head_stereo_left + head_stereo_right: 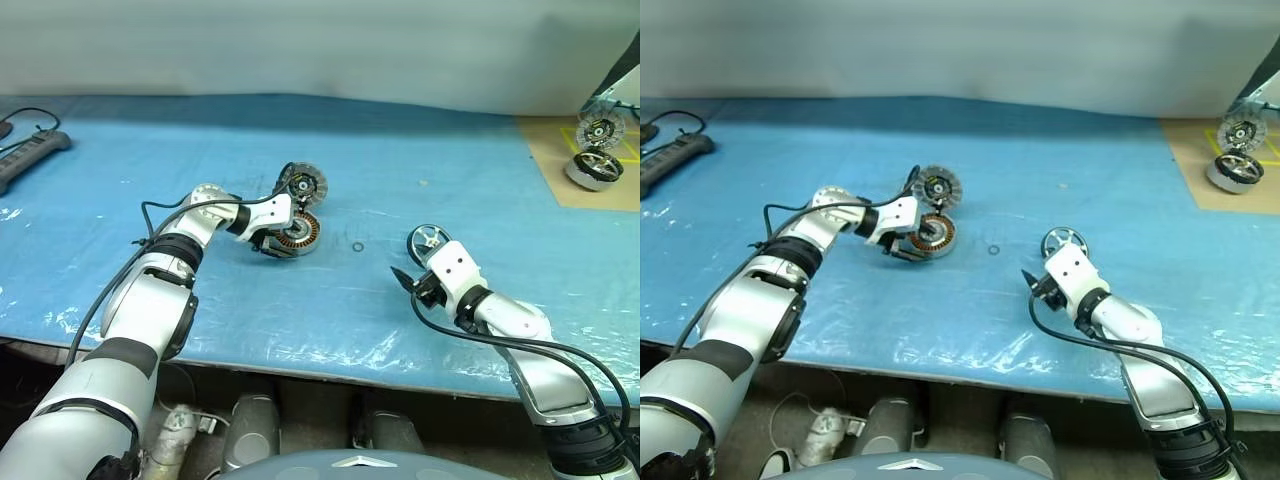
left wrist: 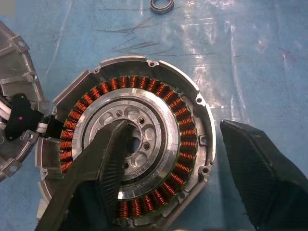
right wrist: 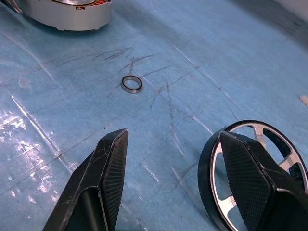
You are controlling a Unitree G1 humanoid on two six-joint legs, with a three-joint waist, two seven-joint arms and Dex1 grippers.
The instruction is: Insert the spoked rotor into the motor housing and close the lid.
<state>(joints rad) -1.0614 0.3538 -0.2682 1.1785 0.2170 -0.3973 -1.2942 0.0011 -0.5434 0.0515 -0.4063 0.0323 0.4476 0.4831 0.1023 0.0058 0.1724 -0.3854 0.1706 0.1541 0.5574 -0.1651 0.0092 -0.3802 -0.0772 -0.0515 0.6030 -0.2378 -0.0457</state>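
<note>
Housing (image 1: 296, 234) left of centre on blue sheet (image 1: 420, 290), lid (image 1: 303, 184) tilted up at its far rim. Left gripper (image 2: 168, 159) astride housing wall, jaws apart, one finger (image 2: 108, 163) over hub, nothing clenched. Rotor (image 3: 250, 173) lower right, upright; right gripper (image 3: 175, 159) spread, one finger against rotor. Small ring (image 3: 132, 83) between.
</note>
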